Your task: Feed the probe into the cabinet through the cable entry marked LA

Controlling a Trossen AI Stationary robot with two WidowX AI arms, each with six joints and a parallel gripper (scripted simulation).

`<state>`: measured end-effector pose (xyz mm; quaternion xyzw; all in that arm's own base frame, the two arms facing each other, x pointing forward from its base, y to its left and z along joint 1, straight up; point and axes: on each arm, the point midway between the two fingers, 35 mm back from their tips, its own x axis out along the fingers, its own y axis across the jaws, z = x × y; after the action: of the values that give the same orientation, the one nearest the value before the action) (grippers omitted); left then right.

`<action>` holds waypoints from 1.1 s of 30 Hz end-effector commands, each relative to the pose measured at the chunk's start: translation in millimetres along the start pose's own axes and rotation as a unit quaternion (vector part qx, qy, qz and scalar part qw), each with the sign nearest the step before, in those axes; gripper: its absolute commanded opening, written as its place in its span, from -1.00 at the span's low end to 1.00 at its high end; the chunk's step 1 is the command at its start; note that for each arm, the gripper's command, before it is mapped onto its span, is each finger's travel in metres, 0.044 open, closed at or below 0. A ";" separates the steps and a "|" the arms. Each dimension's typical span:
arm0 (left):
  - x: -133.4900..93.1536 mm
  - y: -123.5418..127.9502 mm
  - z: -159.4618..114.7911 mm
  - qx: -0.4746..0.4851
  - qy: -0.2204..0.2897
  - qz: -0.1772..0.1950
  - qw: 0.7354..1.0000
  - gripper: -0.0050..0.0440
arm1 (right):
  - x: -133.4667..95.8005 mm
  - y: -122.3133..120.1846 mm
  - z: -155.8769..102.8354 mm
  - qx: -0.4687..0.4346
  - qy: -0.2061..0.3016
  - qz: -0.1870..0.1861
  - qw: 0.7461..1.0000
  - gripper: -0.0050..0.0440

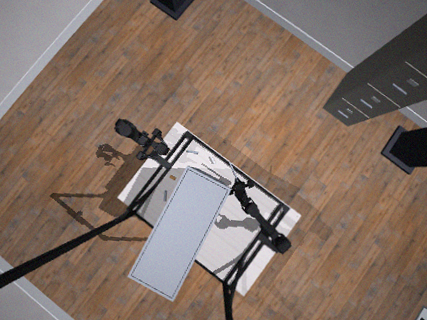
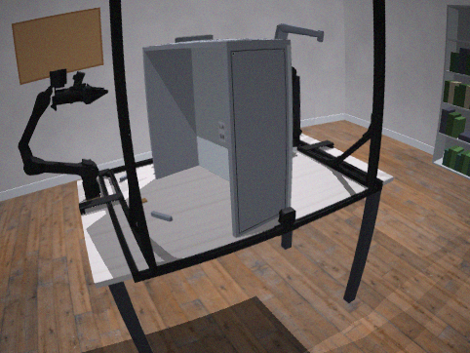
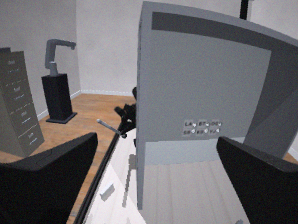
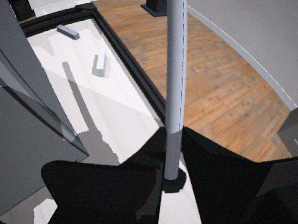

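The grey cabinet (image 1: 180,231) (image 2: 258,137) (image 3: 210,75) (image 4: 20,85) stands upright on the white table (image 2: 195,234). One side is open, and its inner wall carries a small plate of marked cable entries (image 3: 202,127) (image 2: 221,132); the labels are too small to read. My right gripper (image 1: 240,184) (image 3: 119,134) (image 4: 173,132) is shut on the thin grey probe (image 1: 231,171) (image 3: 109,126) (image 4: 176,75). It holds the probe just outside the cabinet's far corner. My left gripper (image 1: 161,146) (image 2: 97,92) (image 3: 159,141) is wide open and empty. It hangs in the air facing the open side.
A black frame (image 2: 122,98) runs around the table's edge, with tall posts. Small grey blocks (image 2: 162,215) (image 4: 100,62) (image 4: 67,31) lie on the table. A filing cabinet (image 1: 396,81) (image 3: 17,115) and black pedestals (image 3: 57,95) stand on the wooden floor.
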<state>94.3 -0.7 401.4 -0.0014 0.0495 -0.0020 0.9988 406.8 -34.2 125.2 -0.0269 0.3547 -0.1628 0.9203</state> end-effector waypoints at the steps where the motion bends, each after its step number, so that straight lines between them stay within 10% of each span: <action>1: 0.1 0.7 0.1 0.001 0.000 0.002 1.000 1.00 | 3.7 -4.9 8.7 -0.021 -0.019 -0.018 0.999 -0.80; 33: 0.1 0.7 0.1 0.001 0.000 0.002 1.000 1.00 | 4.7 -39.1 56.2 -0.136 -0.113 -0.145 0.973 -0.80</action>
<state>94.3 -0.7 401.4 -0.0014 0.0495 -0.0020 0.9988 433.5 -71.5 167.1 -0.2028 0.2665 -0.2292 0.9140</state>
